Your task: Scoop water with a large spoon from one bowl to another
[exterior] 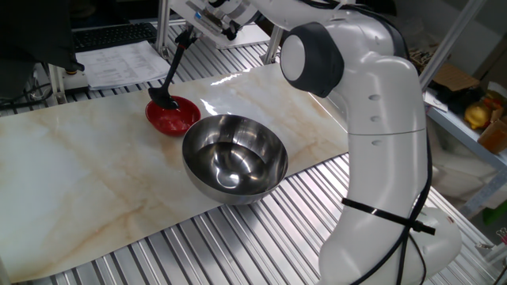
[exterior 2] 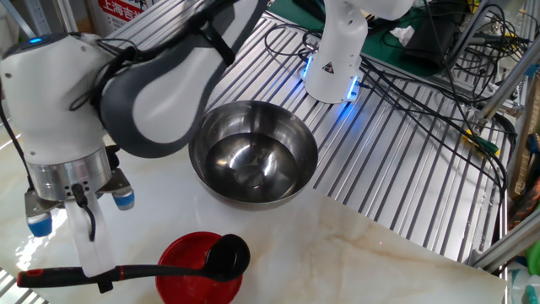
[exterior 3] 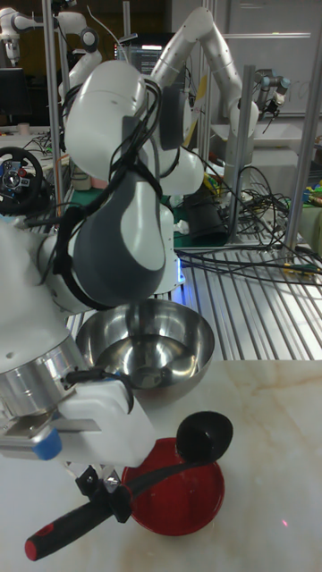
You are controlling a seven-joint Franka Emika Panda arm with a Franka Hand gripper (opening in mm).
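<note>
The claw point(exterior 2: 91, 268) grips the ladle point(exterior 2: 169, 268) by its handle, scoop over the red bowl point(exterior 2: 181, 272), beside the steel bowl point(exterior 2: 253, 152).

Your marble-patterned surface point(exterior: 79, 174) lies over ribbed aluminium slats point(exterior 2: 396, 169); you see cables point(exterior 2: 439, 93) trailing behind it, papers point(exterior: 119, 62) and a keyboard point(exterior: 115, 33) beyond.

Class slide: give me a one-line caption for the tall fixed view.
Gripper holds a black ladle over the red bowl beside the steel bowl.
</note>
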